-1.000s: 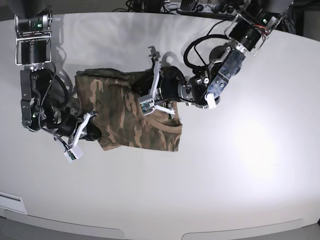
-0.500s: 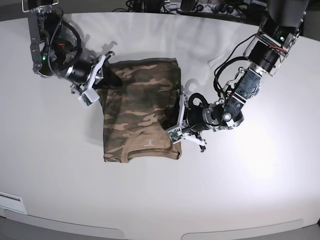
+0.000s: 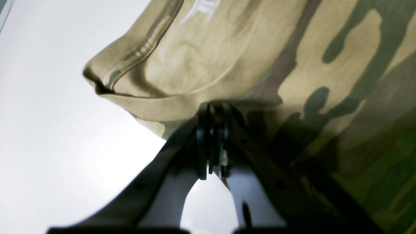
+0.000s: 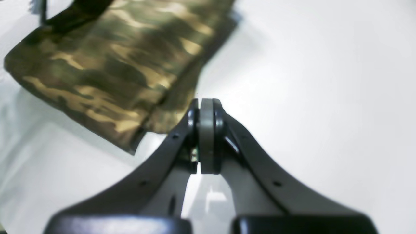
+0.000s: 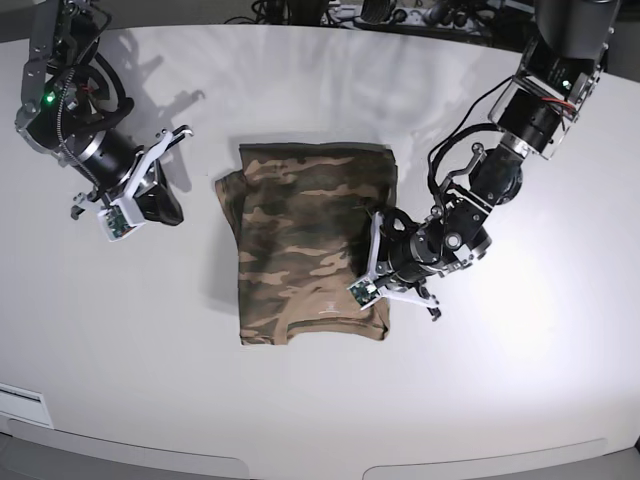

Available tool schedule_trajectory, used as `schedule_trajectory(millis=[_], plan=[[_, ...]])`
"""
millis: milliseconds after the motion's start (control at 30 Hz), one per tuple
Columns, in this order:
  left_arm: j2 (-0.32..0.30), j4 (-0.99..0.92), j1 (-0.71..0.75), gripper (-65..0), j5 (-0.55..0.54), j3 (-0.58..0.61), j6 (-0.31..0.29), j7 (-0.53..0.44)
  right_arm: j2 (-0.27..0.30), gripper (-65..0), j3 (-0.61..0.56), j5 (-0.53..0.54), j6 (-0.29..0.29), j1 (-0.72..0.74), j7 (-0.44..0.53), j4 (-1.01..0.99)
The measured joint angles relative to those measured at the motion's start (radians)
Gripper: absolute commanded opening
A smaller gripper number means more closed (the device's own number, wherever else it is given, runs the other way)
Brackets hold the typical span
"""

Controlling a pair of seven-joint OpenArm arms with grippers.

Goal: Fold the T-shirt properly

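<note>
**A:** Where is your T-shirt [image 5: 308, 240] now?

**B:** It lies folded into a rough rectangle in the middle of the white tabletop [image 5: 300, 420], collar end toward the near edge.

**A:** And your left end effector [image 5: 372, 268]?

**B:** It sits at the shirt's right edge near the collar, jaws pressed together; the wrist view shows cloth edge at its tips, though whether it is pinched I cannot tell.

**A:** Your right end effector [image 5: 165, 165]?

**B:** Closed on nothing, well above bare tabletop, apart from the shirt's left edge.
</note>
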Motion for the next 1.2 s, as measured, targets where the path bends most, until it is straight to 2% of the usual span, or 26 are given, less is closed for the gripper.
schedule_trajectory(millis=[100, 167, 367, 467, 600, 700, 833, 900, 933, 1000, 1100, 1167, 1200], plan=[[-0.006, 0.074, 0.006, -65.0, -0.055, -0.012, -0.001, 0.096, 0.001, -65.0, 0.026, 0.029, 0.027, 0.0, -0.002, 0.0], [-0.003, 0.129, 0.008, -65.0, -0.057, -0.02, -0.005, 0.101, 0.0, -65.0, 0.026, 0.047, 0.042, 0.0, -0.004, 0.0], [-0.001, 0.218, 0.005, -65.0, -0.031, -0.083, -0.003, 0.109, 0.0, -65.0, 0.026, 0.048, 0.039, 0.0, -0.004, 0.0], [-0.003, 0.232, 0.007, -65.0, -0.142, -0.137, 0.005, 0.141, 0.0, -65.0, 0.026, 0.055, 0.021, 0.0, -0.003, 0.0], [-0.002, 0.238, 0.007, -65.0, -0.362, -0.224, -0.047, 0.216, 0.0, -65.0, 0.048, 0.15, 0.015, 0.0, -0.004, 0.0], [-0.002, 0.253, 0.016, -65.0, -0.476, -0.287, -0.037, 0.282, 0.0, -65.0, 0.084, 0.158, 0.015, 0.0, -0.005, 0.0], [-0.001, 0.282, 0.016, -65.0, -0.55, -0.374, -0.001, 0.303, 0.0, -65.0, 0.146, 0.184, 0.031, 0.0, -0.005, 0.0], [-0.001, 0.297, 0.016, -65.0, -0.577, -0.417, -0.001, 0.304, 0.0, -65.0, 0.181, 0.215, 0.045, 0.0, -0.013, 0.0], [-0.002, 0.304, 0.016, -65.0, -0.604, -0.435, -0.018, 0.317, 0.0, -65.0, 0.199, 0.234, 0.054, 0.0, -0.02, 0.0], [-0.003, 0.32, 0.016, -65.0, -0.678, -0.463, -0.096, 0.364, -0.001, -65.0, 0.237, 0.286, 0.074, 0.0, -0.058, 0.0], [-0.027, 0.35, 0.038, -65.0, -0.909, -0.484, -0.229, 0.407, -0.002, -65.0, 0.296, 0.394, 0.113, -0.002, -0.126, 0.001], [-0.053, 0.377, 0.077, -65.0, -1.068, -0.496, -0.323, 0.476, -0.002, -65.0, 0.347, 0.463, 0.136, -0.008, -0.166, 0.001], [-0.068, 0.391, 0.1, -65.0, -1.135, -0.5, -0.351, 0.52, -0.003, -65.0, 0.379, 0.51, 0.155, -0.018, -0.174, 0.001]])
